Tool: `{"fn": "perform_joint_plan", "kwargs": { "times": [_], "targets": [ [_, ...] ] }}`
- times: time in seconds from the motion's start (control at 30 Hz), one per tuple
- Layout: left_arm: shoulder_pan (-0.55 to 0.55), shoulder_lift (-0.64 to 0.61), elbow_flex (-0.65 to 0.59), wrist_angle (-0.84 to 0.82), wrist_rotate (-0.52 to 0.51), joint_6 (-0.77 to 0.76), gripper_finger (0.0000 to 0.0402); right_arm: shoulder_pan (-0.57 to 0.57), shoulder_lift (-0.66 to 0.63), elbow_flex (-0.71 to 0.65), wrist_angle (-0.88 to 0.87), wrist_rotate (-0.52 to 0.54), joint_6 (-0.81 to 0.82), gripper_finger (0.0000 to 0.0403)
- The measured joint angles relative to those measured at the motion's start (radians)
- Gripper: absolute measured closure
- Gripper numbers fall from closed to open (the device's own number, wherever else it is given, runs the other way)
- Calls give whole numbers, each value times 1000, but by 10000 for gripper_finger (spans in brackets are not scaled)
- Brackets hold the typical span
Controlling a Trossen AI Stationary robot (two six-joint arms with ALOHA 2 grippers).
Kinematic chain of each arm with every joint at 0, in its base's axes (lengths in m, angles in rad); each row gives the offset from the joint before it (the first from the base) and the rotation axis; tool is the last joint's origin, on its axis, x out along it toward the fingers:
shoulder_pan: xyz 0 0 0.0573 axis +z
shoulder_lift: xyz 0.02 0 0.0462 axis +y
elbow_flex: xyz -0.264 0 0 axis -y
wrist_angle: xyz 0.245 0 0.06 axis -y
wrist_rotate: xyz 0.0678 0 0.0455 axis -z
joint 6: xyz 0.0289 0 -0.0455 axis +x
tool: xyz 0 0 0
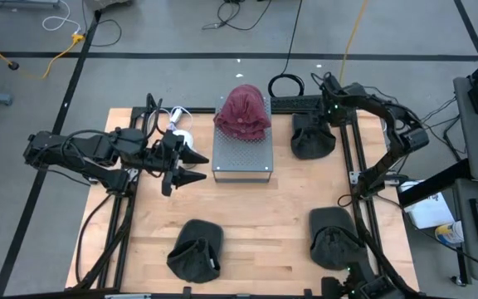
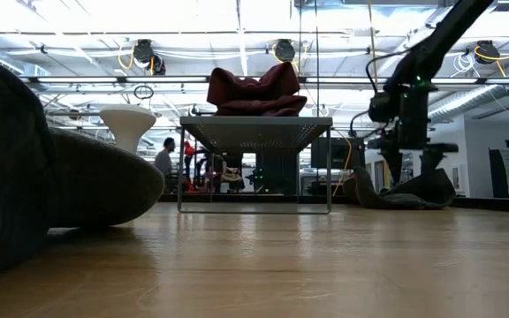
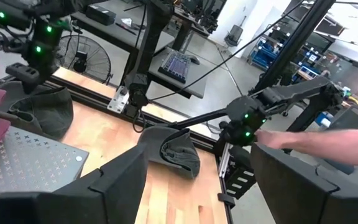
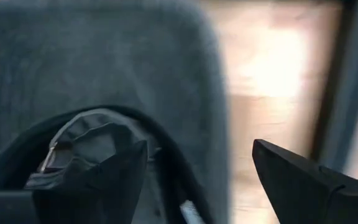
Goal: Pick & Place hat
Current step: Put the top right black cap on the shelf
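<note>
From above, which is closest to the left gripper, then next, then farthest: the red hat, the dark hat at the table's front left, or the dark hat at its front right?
From the left gripper:
1. Red hat, on the metal stand.
2. Front-left dark hat.
3. Front-right dark hat, farthest.

Left gripper (image 1: 191, 166): above the table's (image 1: 256, 224) left half, fingers pointing toward the stand.
Stand (image 1: 241, 158): just beyond the left gripper's fingertips, mid-table toward the far edge.
Hat on stand (image 1: 243, 114): on the stand's far end, ahead of the left gripper and off to its far side.
Right gripper (image 1: 326, 116): by the far right corner, directly over a hat.
Hat under right gripper (image 1: 312, 139): on the table, right of the stand.
Near-right hat (image 1: 334, 237): well behind the right gripper, toward the near edge.
Near-left hat (image 1: 197, 249): near edge, well apart from the left gripper.
</note>
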Motion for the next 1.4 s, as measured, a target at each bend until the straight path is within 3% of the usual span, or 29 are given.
{"fn": "perform_joint_plan", "kwargs": {
  "times": [0.1,0.23,0.83,1.13,1.4],
  "targets": [
    [0,0,0,-5,0,0,124,-5,0,-60,83,-69,4,122],
    [0,0,0,-5,2,-13,130,-5,0,-98,125,-71,7,147],
    [0,0,0,-50,0,-15,149,-5,-132,-101,126,-66,-16,374],
    [0,0,0,-49,0,-20,147,-1,-218,-101,52,-65,-12,380],
    [0,0,0,-48,0,-34,142,79,-503,-101,-88,-63,-46,380]
  ]
}}
